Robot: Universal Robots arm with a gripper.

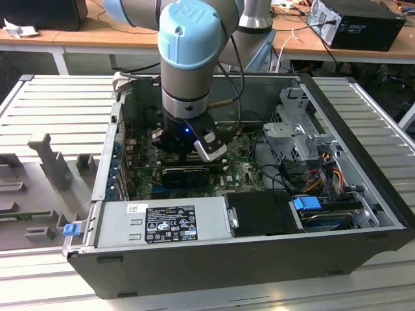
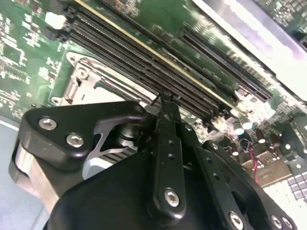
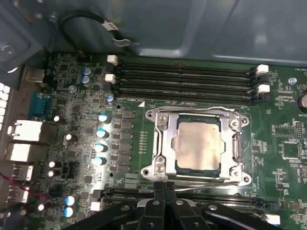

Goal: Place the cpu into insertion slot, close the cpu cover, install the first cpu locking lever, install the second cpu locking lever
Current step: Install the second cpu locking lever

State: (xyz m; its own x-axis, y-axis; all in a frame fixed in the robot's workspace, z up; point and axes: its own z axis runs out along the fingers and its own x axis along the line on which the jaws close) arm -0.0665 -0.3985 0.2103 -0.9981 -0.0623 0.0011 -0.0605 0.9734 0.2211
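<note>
Black fingertips of my gripper point(image 3: 164, 186) are pressed together, empty, at the near edge of the cpu cover point(image 3: 163, 139). That cover lies flat over the cpu point(image 3: 198, 143), seated in the insertion slot point(image 3: 197, 165), so I judge I'm working its latch.

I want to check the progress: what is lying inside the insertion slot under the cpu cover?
In the first wrist view the cpu sits inside the insertion slot, its face showing through the cpu cover window. The frame covers its edges; the contacts beneath are hidden.

A ribbed grey tabletop point(image 1: 58, 97) carries the open computer case point(image 1: 214, 259), with grey fixture blocks point(image 1: 55, 162) lying on the exterior view's left.
</note>
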